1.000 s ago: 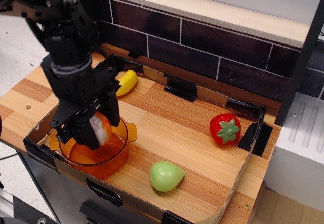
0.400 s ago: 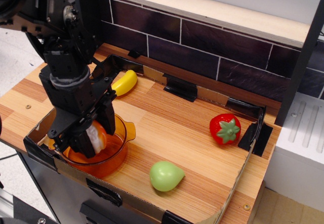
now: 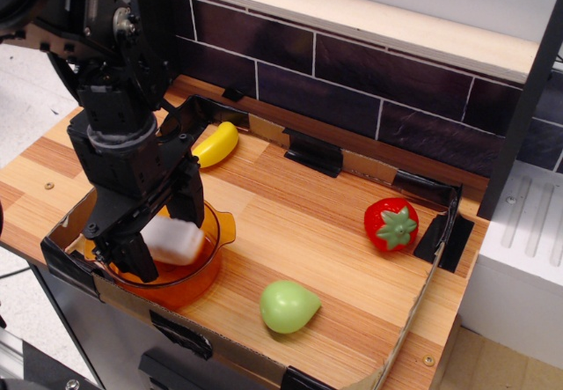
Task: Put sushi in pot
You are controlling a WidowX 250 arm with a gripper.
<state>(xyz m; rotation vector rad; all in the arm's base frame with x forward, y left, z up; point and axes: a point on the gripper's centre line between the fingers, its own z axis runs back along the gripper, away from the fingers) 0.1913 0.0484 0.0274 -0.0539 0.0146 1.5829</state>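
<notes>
Wooden surface, plank-grained, edged by a low cardboard wall with black tape brackets; dark brick-pattern backsplash behind, a pale ledge above it.

Item 1: pot, translucent orange, round and shallow, at the near-left corner of the surface. One side handle shows at its right; the other is hidden behind the arm.

Item 2: sushi, white bumpy block, lying inside the pot's rim, tilted. Its orange layer cannot be made out from this side. Whether it rests on the pot floor or hangs just above it cannot be told.

Item 3: pincer, black, pointing down over the pot. Its fingers straddle the sushi with the jaws standing apart, so the block looks released rather than squeezed; contact with the left finger cannot be ruled out. Placement directly above the pot fits a drop straight into it. Judged: the task is at or very near completion, with only a clear withdrawal left.

Item 4: green pear-shaped toy, near front edge, well apart from the pot.

Item 5: red strawberry, right side, by a corner bracket.

Item 6: yellow banana-like toy, behind the arm, partly covered.
</notes>
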